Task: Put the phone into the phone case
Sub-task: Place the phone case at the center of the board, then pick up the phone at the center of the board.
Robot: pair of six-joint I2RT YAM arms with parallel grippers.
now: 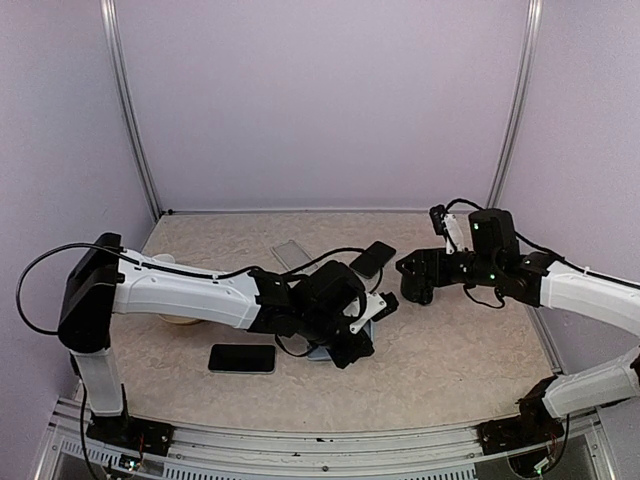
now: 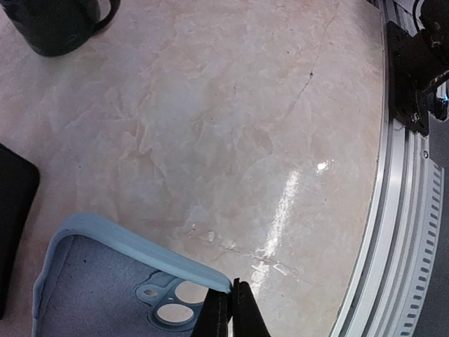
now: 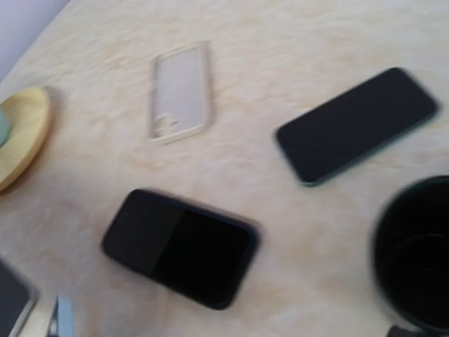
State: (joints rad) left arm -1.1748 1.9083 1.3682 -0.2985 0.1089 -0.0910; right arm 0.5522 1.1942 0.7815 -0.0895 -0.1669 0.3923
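The left gripper [image 2: 232, 298] is closed, its two fingers pinching the raised rim of the blue phone case [image 2: 105, 281] at the corner beside the camera cut-out. The case is held open side up above the table [image 1: 450, 370], near the centre, under the left wrist. The right gripper [image 1: 408, 268] is open. It holds nothing that can be seen. Three phones lie flat on the table. The near phone [image 1: 242, 358] is left of the blue case, toward the arm bases. The dark phone [image 3: 179, 246] lies just beyond the case. The far phone [image 3: 354, 123] lies behind it, toward the back wall. A clear case [image 3: 179, 91] lies at the back, well apart from the blue one. A dark mug [image 3: 414, 253] stands close under the right wrist, and a yellow plate [image 3: 21, 130] sits at the left. Right of the blue case the tabletop is bare up to the metal edge rail [image 2: 393, 232].
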